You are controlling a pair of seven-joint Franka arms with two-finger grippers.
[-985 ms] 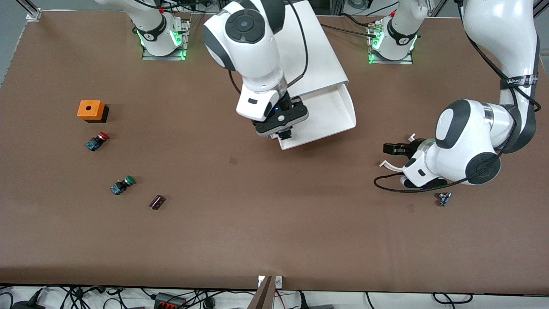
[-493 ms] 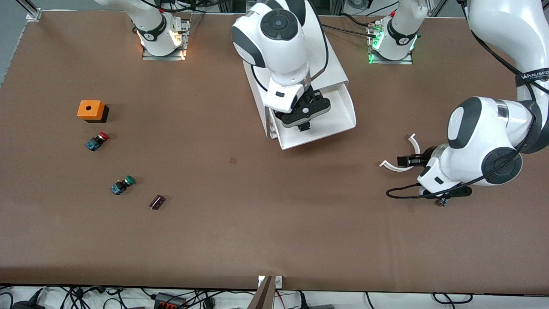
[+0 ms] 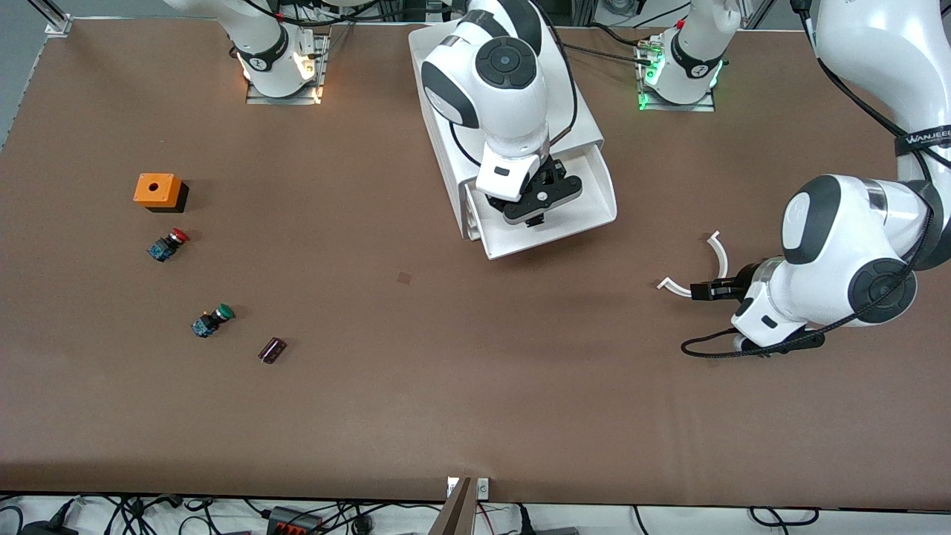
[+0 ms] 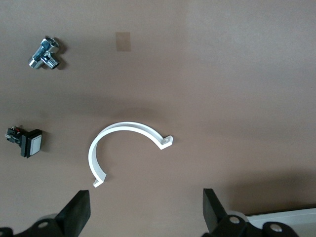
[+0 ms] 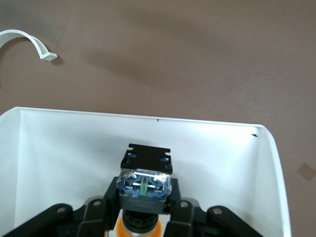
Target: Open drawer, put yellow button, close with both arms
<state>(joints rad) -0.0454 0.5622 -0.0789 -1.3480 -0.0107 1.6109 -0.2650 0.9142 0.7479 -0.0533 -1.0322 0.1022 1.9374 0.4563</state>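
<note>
The yellow button (image 5: 143,195) sits clamped in the right hand (image 3: 532,211), its orange-yellow cap just showing between the closed fingers and its black-and-teal body pointing down into the drawer (image 3: 587,195). In the front view this is upper centre of the frame: the drawer stands pulled out of the white cabinet (image 3: 513,111), and the right hand hangs over its open tray. The left hand (image 3: 706,288) is at the middle right of the frame, well up over the tabletop (image 3: 446,371), fingers spread wide and holding nothing, just beside a curved white clip (image 3: 698,267). At the frame's left lie an orange box (image 3: 158,191), a red-capped button (image 3: 168,244), a green-capped button (image 3: 212,320) and a small dark part (image 3: 272,349).
</note>
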